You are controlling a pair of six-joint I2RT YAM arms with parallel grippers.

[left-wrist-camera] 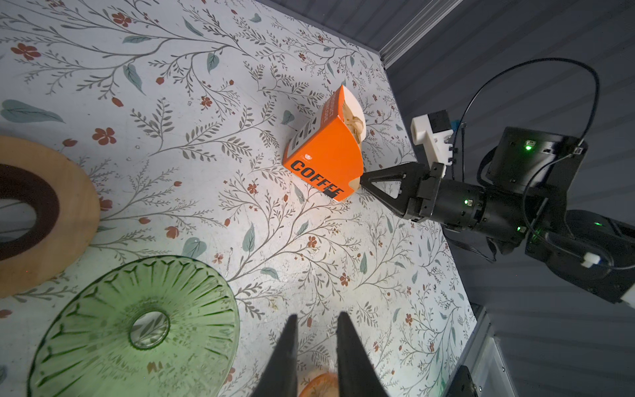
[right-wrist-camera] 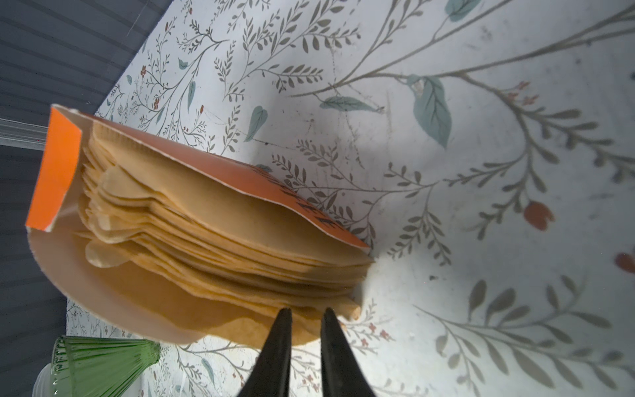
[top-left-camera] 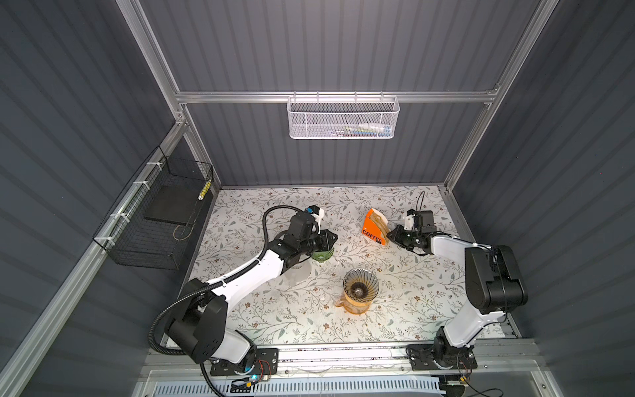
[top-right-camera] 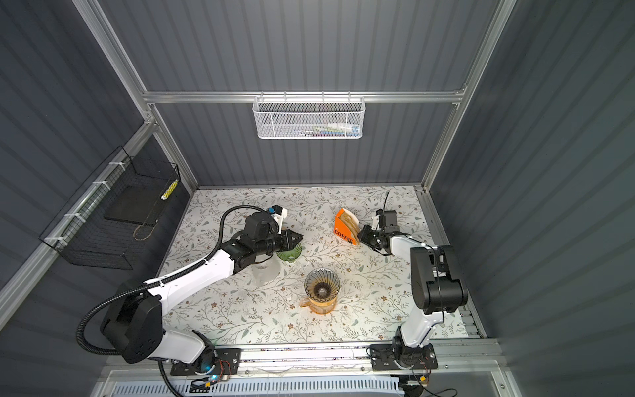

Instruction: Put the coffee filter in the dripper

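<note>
1. Right wrist view: the right hand [right-wrist-camera: 305, 309] has its fingers a narrow gap apart, with the tips at the edge of the lowest coffee filters [right-wrist-camera: 206, 233]. I see no sheet clamped between them.
2. The filters are a tan stack inside the orange filter box [right-wrist-camera: 55, 172], whose open end faces this camera. I see the whole stack seated in the box.
3. Both top views show the filter box [top-left-camera: 374, 227] [top-right-camera: 345, 225] tilted on the bench [top-left-camera: 412, 309], on the far side and right of centre. The right hand [top-left-camera: 390, 233] [top-right-camera: 359, 233] points at its lower corner.
4. Left wrist view confirms this: the right hand's tip [left-wrist-camera: 362, 179] is against the filter edges at the bottom corner of the box [left-wrist-camera: 326, 161]. I can't tell from here whether it touches the paper or only the card.
5. The left hand [left-wrist-camera: 316, 314] has its fingers slightly apart and holds nothing. It hovers over the bench just beside the green ribbed glass piece [left-wrist-camera: 137, 326].
6. From above, the left hand [top-left-camera: 335, 237] [top-right-camera: 300, 236] partly overlaps that green piece [top-left-camera: 323, 256] [top-right-camera: 290, 254], left of centre.
7. The dripper [top-left-camera: 360, 285] [top-right-camera: 322, 283] is a smoky ribbed glass cone sitting on an amber carafe [top-left-camera: 354, 307] [top-right-camera: 321, 307]. It is mid-bench toward the front, well apart from the box, with no filter in it yet.
</note>
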